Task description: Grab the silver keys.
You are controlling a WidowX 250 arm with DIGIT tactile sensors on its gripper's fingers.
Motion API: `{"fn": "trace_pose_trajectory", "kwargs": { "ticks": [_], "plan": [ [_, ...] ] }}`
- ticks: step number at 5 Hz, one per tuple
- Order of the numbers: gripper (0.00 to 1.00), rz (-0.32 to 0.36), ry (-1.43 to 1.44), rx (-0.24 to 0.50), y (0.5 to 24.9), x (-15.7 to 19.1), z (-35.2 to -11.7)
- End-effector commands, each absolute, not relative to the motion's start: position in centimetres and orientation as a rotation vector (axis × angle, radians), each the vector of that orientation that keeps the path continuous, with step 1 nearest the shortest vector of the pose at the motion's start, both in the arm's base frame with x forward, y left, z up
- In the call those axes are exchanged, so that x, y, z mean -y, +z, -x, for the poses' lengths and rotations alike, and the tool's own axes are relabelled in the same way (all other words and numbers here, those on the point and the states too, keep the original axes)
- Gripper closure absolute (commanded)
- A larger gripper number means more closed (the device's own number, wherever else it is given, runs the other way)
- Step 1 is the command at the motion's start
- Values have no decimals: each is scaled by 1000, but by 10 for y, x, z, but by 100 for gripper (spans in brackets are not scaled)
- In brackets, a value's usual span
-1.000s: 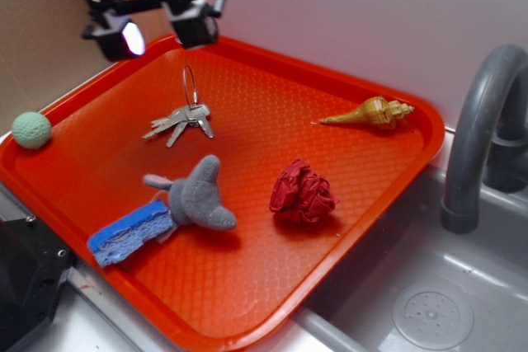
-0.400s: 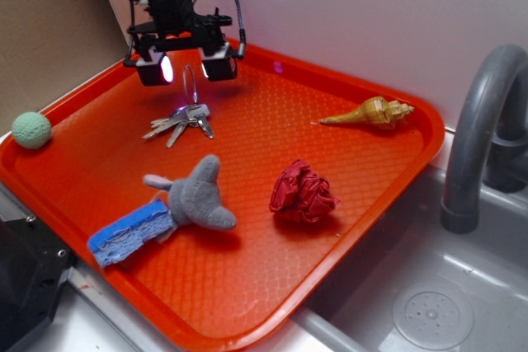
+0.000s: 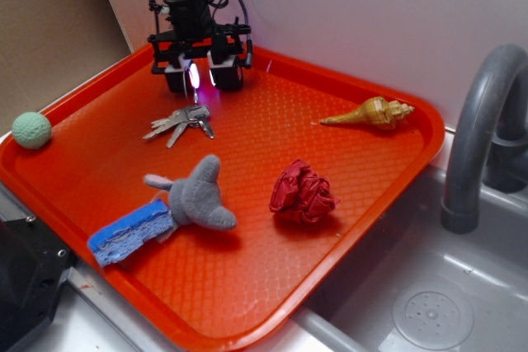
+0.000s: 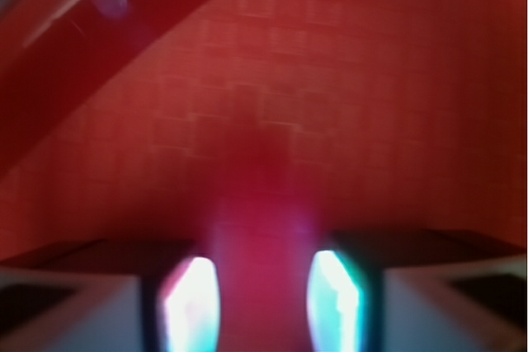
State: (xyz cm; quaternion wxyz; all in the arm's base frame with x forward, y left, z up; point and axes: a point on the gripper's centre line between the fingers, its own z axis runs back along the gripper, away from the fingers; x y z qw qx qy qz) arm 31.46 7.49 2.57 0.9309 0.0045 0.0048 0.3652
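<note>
Silver keys [image 3: 181, 123]: 1 bunch, lying flat on the orange tray [image 3: 346, 146], just in front of and below the gripper [image 3: 203, 77], towards the camera. The ring end lies nearest the fingertips; the ring stands up from the keys towards the gap between the fingers [image 3: 227, 73]. Long axis runs from the ring, near the pincer, out to the blade tips, which fan away to the tray's near-left side.

Gripper: 2 fingers, narrowly spread with a small lit gap between them; contact with the ring cannot be told. In the wrist view the 2 fingertips [image 4: 337, 298] glow at the bottom edge over blurred tray surface; the keys cannot be made out there.

Arm: comes down near vertical from the top of the frame, fingers pointing down, tips low over the tray's far-left part near the rim.
</note>
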Motion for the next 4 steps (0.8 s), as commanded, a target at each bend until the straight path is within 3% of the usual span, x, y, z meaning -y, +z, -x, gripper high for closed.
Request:
{"fn": "trace_pose_trajectory", "kwargs": {
  "ticks": [1,2,4],
  "plan": [
    [100,2,709,29,48,-78,-321],
    [0,8,663,127,80,-87,-318],
    [0,83,635,230,140,-83,-300]
  ]
}}
